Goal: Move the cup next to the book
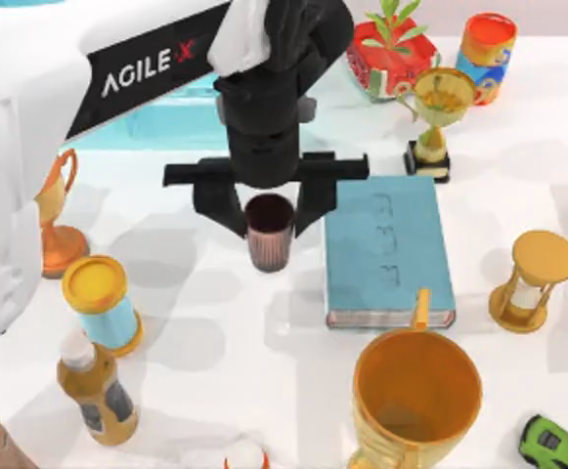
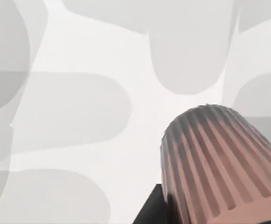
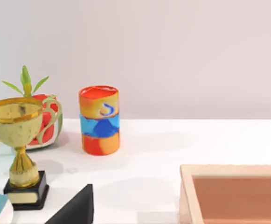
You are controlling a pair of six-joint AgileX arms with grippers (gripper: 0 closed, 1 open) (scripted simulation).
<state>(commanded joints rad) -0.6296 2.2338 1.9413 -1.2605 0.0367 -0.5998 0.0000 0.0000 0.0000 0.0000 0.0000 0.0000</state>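
The left gripper (image 1: 267, 213) has its fingers clamped on the ribbed cup (image 1: 269, 233), which sits upright between them; the teal book (image 1: 388, 250) lies just beside it, to the right

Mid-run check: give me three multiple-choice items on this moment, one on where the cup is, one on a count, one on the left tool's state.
1. The cup is:
A. left of the book
B. on the book
C. beside the toy car

2. Gold trophies beside the book's far edge:
A. none
B. one
C. three

3. The left tool is:
A. shut on the cup
B. open above the book
C. parked away

Key: 1 A, the top view shows it just off the book's left edge. 2 B, a single trophy stands there. 3 A, fingers flank the cup.
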